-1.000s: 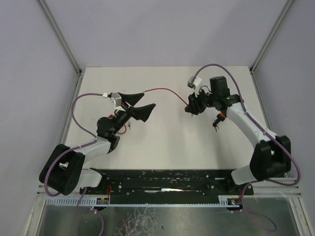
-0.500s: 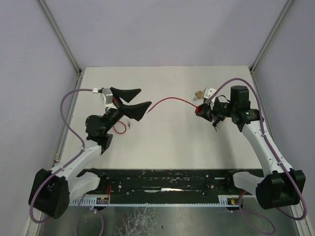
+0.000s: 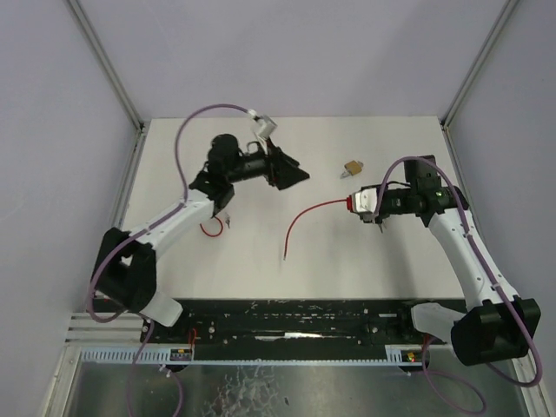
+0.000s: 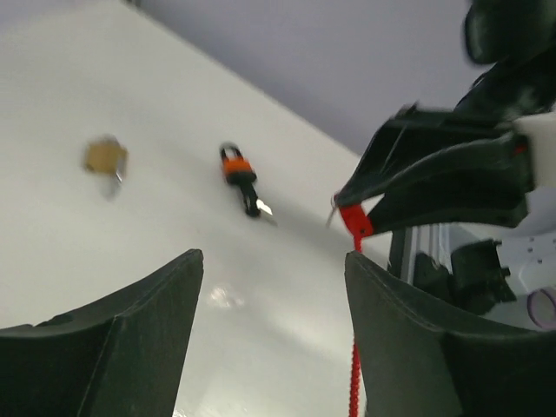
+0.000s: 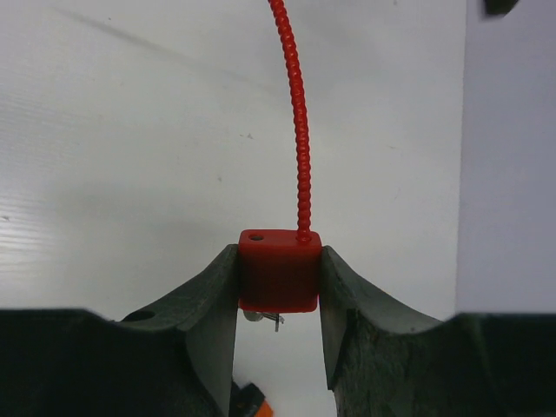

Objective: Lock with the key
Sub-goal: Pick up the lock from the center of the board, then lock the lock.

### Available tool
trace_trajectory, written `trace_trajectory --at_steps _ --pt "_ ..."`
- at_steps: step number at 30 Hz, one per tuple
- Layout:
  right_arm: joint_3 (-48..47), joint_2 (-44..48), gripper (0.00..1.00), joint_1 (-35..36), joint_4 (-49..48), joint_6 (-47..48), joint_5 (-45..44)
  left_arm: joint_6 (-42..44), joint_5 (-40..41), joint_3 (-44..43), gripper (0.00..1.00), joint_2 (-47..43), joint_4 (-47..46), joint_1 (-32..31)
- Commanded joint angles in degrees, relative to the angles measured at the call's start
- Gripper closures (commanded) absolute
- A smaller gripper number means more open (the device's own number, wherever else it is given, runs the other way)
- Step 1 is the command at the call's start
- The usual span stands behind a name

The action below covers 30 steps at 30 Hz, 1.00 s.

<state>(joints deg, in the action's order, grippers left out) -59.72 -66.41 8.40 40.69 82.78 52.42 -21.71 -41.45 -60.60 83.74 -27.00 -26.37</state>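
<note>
Both arms are held over the table (image 3: 365, 261). The red lock (image 5: 278, 271) is gripped by the clenched right end effector (image 5: 278, 261), its cable (image 5: 295, 113) trailing away. The left end effector (image 4: 271, 261) is released, empty. The key (image 4: 239, 174) is laid on the table, near a brass padlock (image 4: 106, 156)

Middle: red cable (image 3: 300, 219) sweeps from the red lock body (image 3: 354, 205), clamped in the right gripper (image 3: 358, 207) jaws, toward the near side.
Far middle: brass padlock (image 3: 352, 167) lies between left gripper (image 3: 295, 175) and right gripper, touching neither.
By the right gripper: orange-headed key (image 4: 241, 176) lies flat.
Near right: bare surface (image 3: 373, 269), room to pass.
</note>
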Motion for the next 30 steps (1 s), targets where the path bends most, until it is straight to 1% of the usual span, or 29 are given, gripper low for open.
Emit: trace_trajectory --at_steps 1,5,10,13,15,22,25,28,30 --pt "-2.68 0.05 1.0 -0.05 4.45 15.04 1.45 3.02 -5.61 -6.59 0.36 6.95 15.81 -3.59" --pt "4.51 2.99 1.0 -0.1 -0.57 19.76 1.35 1.93 -7.24 -7.66 0.36 11.45 14.53 -6.13" --pt "6.43 3.43 1.0 -0.1 -1.14 21.06 1.01 0.81 -10.93 -9.91 0.36 15.14 13.19 -9.61" --pt "6.88 3.59 1.0 -0.05 -0.59 23.93 1.05 0.97 -11.82 -11.34 0.42 17.45 13.94 -11.25" --pt "6.91 3.42 1.0 -0.05 -0.36 24.51 0.53 2.14 -11.96 -12.63 0.46 18.49 16.25 -11.9" --pt "7.76 3.55 1.0 -0.05 -1.05 26.12 -1.36 5.57 -10.82 -16.11 0.48 20.92 22.68 -13.52" --pt "7.77 3.73 1.0 -0.03 -1.05 26.43 -1.66 8.03 -9.29 -19.02 0.53 23.03 27.69 -14.54" --pt "7.97 3.83 1.0 -0.05 -1.34 26.55 -2.41 8.95 -10.42 -20.94 0.59 24.65 30.28 -14.98" --pt "8.12 3.9 1.0 -0.07 -1.69 26.55 -2.94 9.65 -10.43 -21.41 0.59 24.97 31.25 -15.19"
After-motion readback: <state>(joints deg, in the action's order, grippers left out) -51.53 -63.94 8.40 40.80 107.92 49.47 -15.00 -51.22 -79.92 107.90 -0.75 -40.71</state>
